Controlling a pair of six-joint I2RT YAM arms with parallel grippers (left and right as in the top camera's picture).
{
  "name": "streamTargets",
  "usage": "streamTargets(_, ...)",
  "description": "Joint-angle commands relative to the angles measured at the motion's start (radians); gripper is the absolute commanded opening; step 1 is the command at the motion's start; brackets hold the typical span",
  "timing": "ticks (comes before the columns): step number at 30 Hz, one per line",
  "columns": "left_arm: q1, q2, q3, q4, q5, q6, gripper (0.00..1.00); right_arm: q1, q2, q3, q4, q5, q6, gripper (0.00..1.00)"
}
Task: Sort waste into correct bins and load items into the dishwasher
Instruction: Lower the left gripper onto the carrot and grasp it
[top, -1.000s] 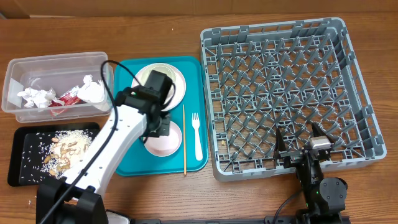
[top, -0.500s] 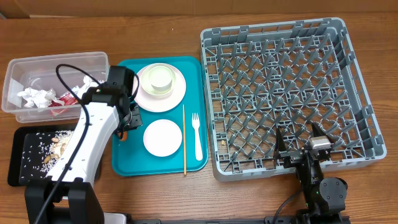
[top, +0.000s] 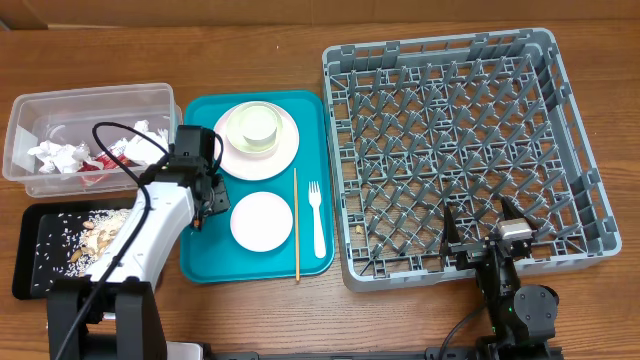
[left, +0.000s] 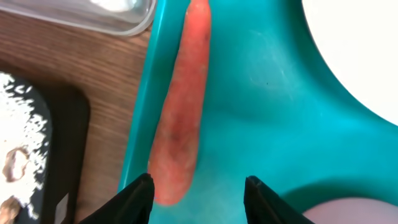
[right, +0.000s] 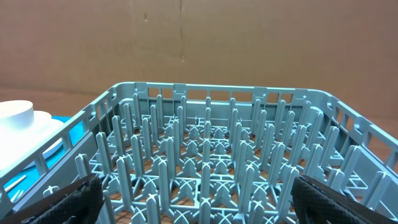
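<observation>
Overhead, left gripper (top: 204, 205): at the left rim of the teal tray (top: 215, 262), between the black tray (top: 25, 280) and the second bowl (top: 262, 221). Its fingers are hidden under the wrist in this view.
Overhead, waste: napkins (top: 58, 156) and a red packet (top: 100, 160) lie in the clear tub (top: 90, 96). Rice and scraps (top: 90, 230) lie in the black tray.
Overhead, items: a bowl (top: 254, 124) sits on the plate (top: 285, 152). The fork (top: 318, 222) lies lengthwise on the teal tray, tines toward the far edge, parallel to a thin wooden stick (top: 296, 225).
Overhead, dish rack (top: 460, 150): right of the teal tray, with the right gripper (top: 482, 230) at its near edge.
Overhead, change: a second ago the left arm reached over the second bowl; now it is back at the tray's left rim. The right arm has not moved.
Overhead, writing: the packet's print is too small to read.
Left wrist, carrot (left: 183, 106): on the teal tray floor, tight along the left rim. Its long axis runs away from the camera, the far end leaning slightly right and leaving the frame.
Left wrist, claw: the jaws stand apart, clamping nothing. The carrot's blunt near end sits just inside the gap, close to the left finger (left: 138, 198); contact cannot be told.
Left wrist, surroundings: the black tray with rice is at left, the tub corner at the top, the plate at upper right.
Right wrist, claw: the jaws are spread wide with nothing between them, looking across the rack's pegs.
Right wrist, beyond the rack: a white bowl rim at left.
</observation>
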Motion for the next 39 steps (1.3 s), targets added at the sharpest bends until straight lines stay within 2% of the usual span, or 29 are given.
streamTargets(1, 0.005, -0.015, -0.040, 0.039, -0.018, -0.027, 0.48, -0.005, -0.006, -0.011, 0.006, 0.000, -0.004, 1.00)
streamTargets(8, 0.007, -0.015, -0.052, 0.096, -0.022, -0.038, 0.46, -0.005, -0.006, -0.011, 0.006, 0.000, -0.004, 1.00)
streamTargets(12, 0.025, -0.015, -0.052, 0.106, -0.043, -0.028, 0.37, -0.005, -0.006, -0.011, 0.006, 0.000, -0.004, 1.00)
streamTargets(14, 0.041, -0.015, -0.053, 0.107, -0.048, -0.011, 0.36, -0.005, -0.006, -0.011, 0.006, 0.000, -0.004, 1.00)
streamTargets(21, 0.103, -0.015, -0.053, 0.116, -0.033, 0.032, 0.40, -0.005, -0.006, -0.011, 0.006, 0.000, -0.004, 1.00)
streamTargets(30, 0.105, -0.014, -0.057, 0.137, -0.021, 0.032, 0.41, -0.005, -0.006, -0.011, 0.006, 0.000, -0.004, 1.00)
streamTargets(36, 0.103, -0.014, -0.076, 0.170, 0.000, 0.032, 0.38, -0.005, -0.006, -0.011, 0.006, 0.001, -0.004, 1.00)
streamTargets(39, 0.103, -0.013, -0.088, 0.195, 0.040, 0.066, 0.41, -0.005, -0.006, -0.011, 0.006, 0.000, -0.004, 1.00)
